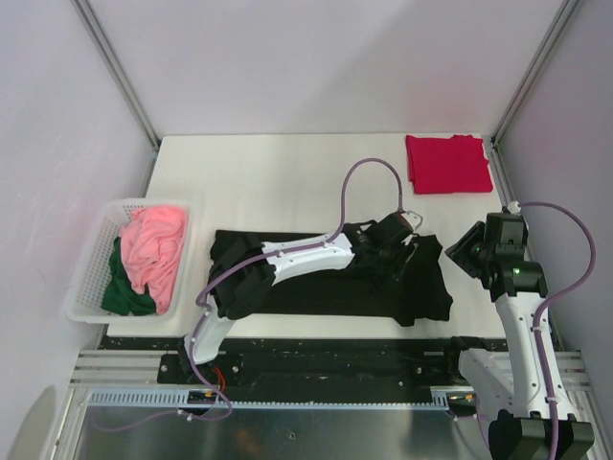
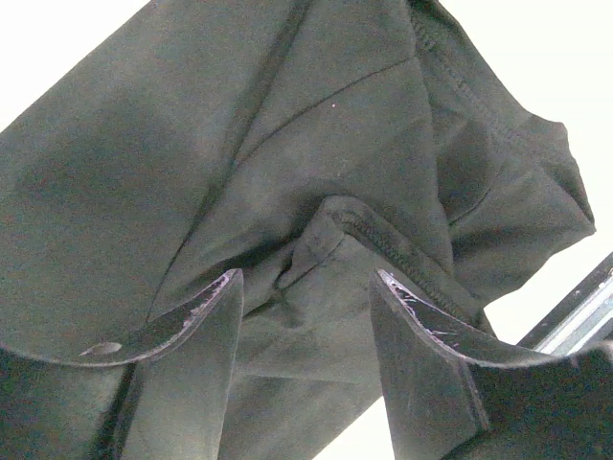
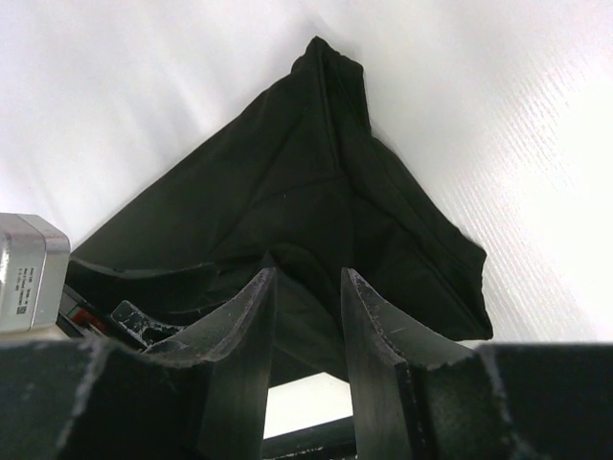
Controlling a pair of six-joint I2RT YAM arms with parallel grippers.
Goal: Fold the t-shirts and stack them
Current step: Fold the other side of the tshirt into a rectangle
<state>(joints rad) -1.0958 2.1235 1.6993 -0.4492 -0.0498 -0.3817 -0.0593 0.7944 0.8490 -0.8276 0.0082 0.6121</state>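
Folds ripple across soft, matte black t-shirt [image 1: 335, 293].

Black t-shirt [image 1: 321, 293]; crimson t-shirt [image 1: 447, 164]; pink garment [image 1: 153, 245]; white basket [image 1: 88, 273].

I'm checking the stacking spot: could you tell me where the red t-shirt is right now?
In the top view, the folded red t-shirt lies flat at the table's far right corner, beyond the black t-shirt and apart from it.

White table [image 1: 287, 172] between pale lilac walls [image 1: 335, 57], grey metal posts [image 1: 115, 67] at the back corners.
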